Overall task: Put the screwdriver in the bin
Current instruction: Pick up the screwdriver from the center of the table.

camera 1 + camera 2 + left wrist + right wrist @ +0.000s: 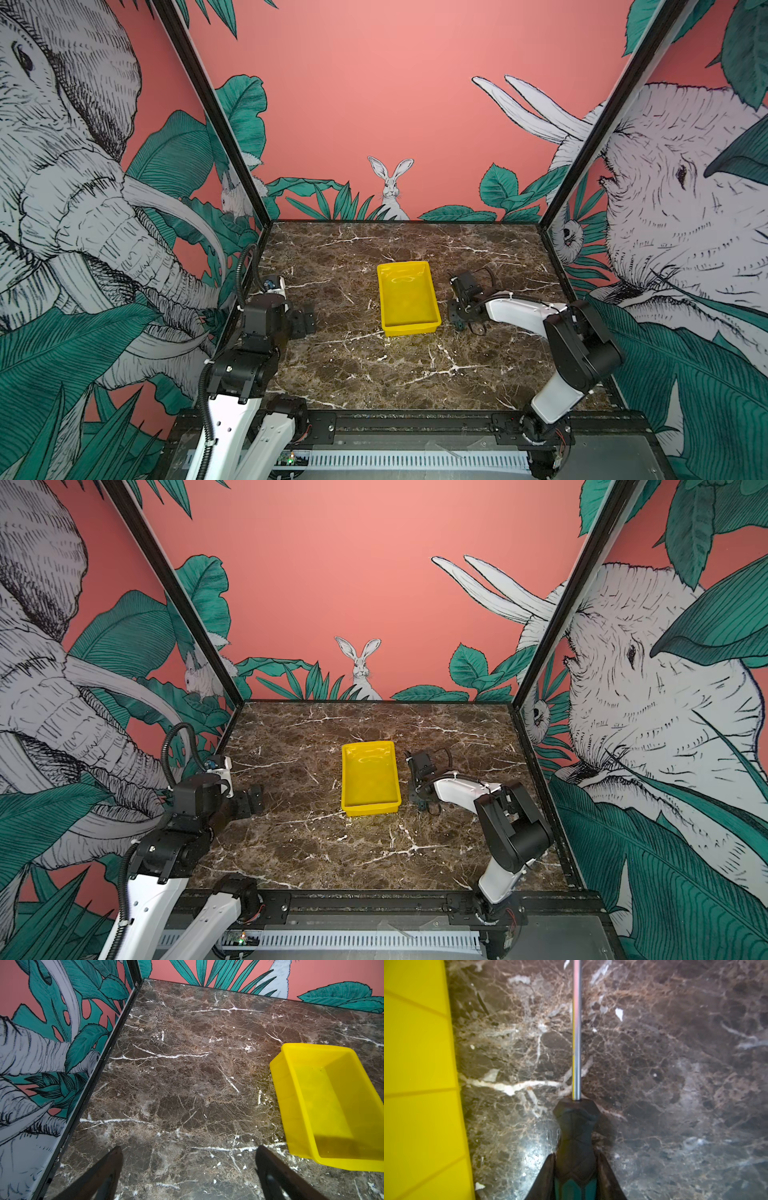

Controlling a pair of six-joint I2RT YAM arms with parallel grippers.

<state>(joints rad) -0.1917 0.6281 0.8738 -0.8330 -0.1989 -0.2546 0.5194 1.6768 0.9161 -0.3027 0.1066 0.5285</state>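
Hovering near the left edge of the marble tabletop, the left gripper has its jaws spread wide apart with nothing between them; its wrist view shows both dark fingers over bare marble. To its right, about midway between the left and right edges, the yellow bin sits with its long sides running from the front edge toward the back edge, and nothing lies in it in both top views. Just beside the bin's right wall, outside it, is the screwdriver, its thin shaft running parallel to that wall. The right gripper is clamped on the dark green and black handle. Whether the tool rests on the marble cannot be told.
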